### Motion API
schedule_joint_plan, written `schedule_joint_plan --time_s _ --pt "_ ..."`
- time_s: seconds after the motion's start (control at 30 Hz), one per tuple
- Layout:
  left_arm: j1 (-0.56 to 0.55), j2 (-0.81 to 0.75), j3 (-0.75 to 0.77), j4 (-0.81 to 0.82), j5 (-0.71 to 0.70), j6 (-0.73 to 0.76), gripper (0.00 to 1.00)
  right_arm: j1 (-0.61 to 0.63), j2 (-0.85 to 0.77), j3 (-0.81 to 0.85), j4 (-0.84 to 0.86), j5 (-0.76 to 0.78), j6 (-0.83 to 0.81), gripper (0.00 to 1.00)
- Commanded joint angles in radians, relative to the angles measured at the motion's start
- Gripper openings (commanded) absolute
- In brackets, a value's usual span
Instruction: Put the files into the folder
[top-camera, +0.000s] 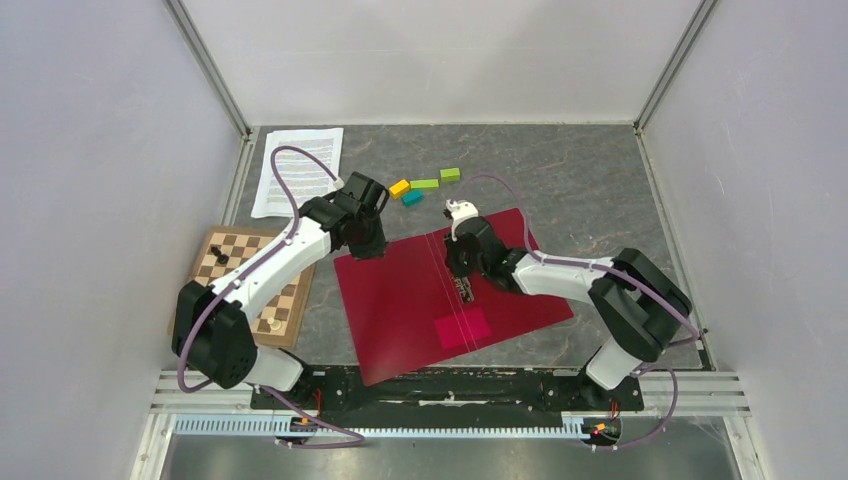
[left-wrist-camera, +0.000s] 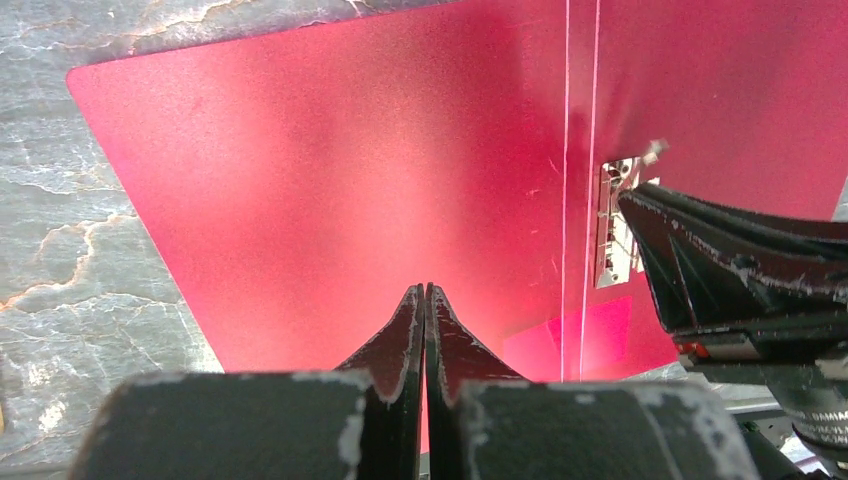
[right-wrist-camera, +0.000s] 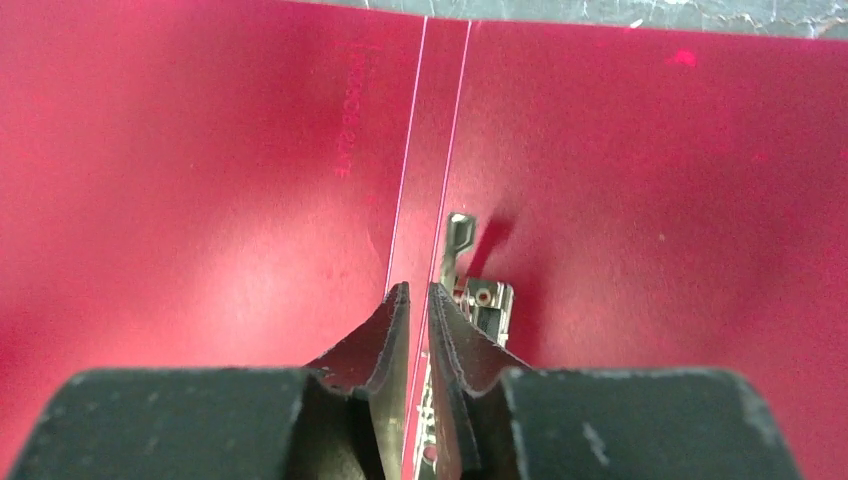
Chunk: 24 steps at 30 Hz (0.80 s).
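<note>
The red folder (top-camera: 400, 300) lies open and flat in the middle of the table, with its metal clip (top-camera: 466, 290) beside the spine. The files (top-camera: 297, 170), white printed sheets, lie at the far left, apart from the folder. My left gripper (top-camera: 368, 245) is shut and empty over the folder's far left corner; in the left wrist view (left-wrist-camera: 426, 290) it is above the left panel (left-wrist-camera: 300, 150). My right gripper (top-camera: 462, 268) is over the spine. In the right wrist view (right-wrist-camera: 418, 290) its jaws are nearly together, holding nothing, with the clip (right-wrist-camera: 480, 300) just under the right finger.
A wooden chessboard (top-camera: 255, 285) with a few pieces lies left of the folder, under my left arm. Several coloured blocks (top-camera: 425, 185) lie behind the folder. A pink label (top-camera: 462, 327) sits on the folder's near part. Walls close in the table at left, right and back.
</note>
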Motion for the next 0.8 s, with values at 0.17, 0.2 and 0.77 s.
schedule_joint_plan --time_s 0.17,0.2,0.77 --pt "0.009 -0.038 0.025 -0.015 -0.003 0.048 0.02 -0.017 0.122 0.111 -0.004 -0.034 -0.016 0.15" --pt "0.01 -0.041 0.025 -0.014 -0.002 0.048 0.02 -0.017 0.121 0.117 -0.009 -0.03 -0.019 0.15" --pt "0.013 -0.053 0.03 -0.014 0.008 0.049 0.05 -0.017 -0.072 0.095 -0.227 0.122 -0.077 0.49"
